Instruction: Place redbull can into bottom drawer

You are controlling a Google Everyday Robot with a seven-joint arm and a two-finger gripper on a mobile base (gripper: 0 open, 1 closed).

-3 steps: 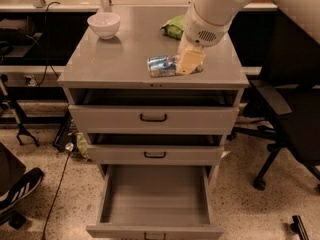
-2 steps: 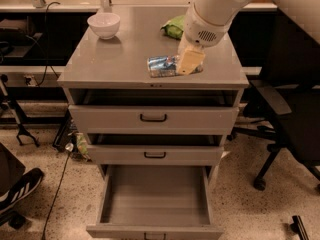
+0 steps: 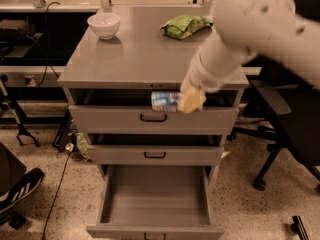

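Observation:
My gripper (image 3: 186, 101) is in front of the top drawer, off the cabinet's front edge, shut on the redbull can (image 3: 165, 101). The can lies on its side, pointing left from the yellowish fingers (image 3: 192, 101), held in the air. The bottom drawer (image 3: 155, 229) is pulled far out below, its plain grey inside bare. My white arm reaches down from the upper right and looks blurred.
A white bowl (image 3: 104, 24) stands at the back left of the cabinet top (image 3: 130, 59) and a green snack bag (image 3: 186, 26) at the back right. The two upper drawers (image 3: 150, 154) are slightly open. An office chair (image 3: 285, 134) stands at the right.
The can was lying on the cabinet top under my gripper. Now it is lifted and carried forward and down, past the cabinet's front edge.

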